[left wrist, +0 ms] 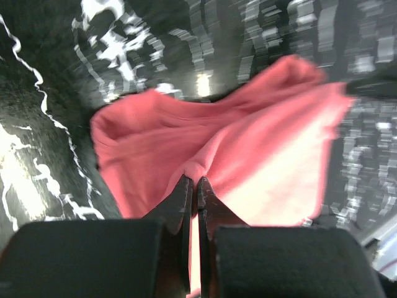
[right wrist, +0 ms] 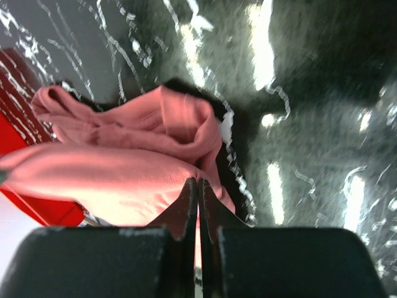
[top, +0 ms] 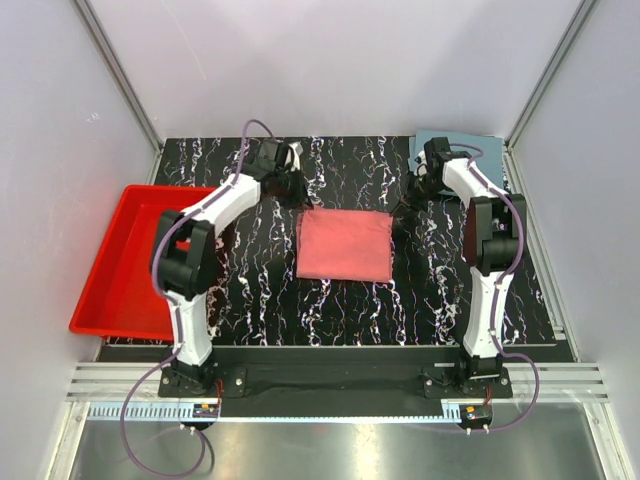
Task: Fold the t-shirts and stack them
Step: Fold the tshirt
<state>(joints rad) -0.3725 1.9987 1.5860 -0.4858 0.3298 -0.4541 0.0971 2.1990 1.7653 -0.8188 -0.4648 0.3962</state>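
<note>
The salmon-pink t-shirt (top: 343, 245) lies folded into a rectangle in the middle of the black marbled table (top: 430, 300). My left gripper (top: 296, 203) is at its far left corner. In the left wrist view that gripper (left wrist: 193, 181) is shut, with a ridge of the pink cloth (left wrist: 260, 149) pinched between its tips. My right gripper (top: 400, 215) is at the far right corner. In the right wrist view it (right wrist: 197, 181) is likewise shut on a fold of the pink shirt (right wrist: 118, 174). The grey-blue t-shirt (top: 456, 144) lies flat at the back right corner, partly hidden behind the right arm.
A red plastic tray (top: 120, 260) sits on the table's left side; part of it (right wrist: 43, 208) shows in the right wrist view. White walls and metal rails close in the table at the back and sides.
</note>
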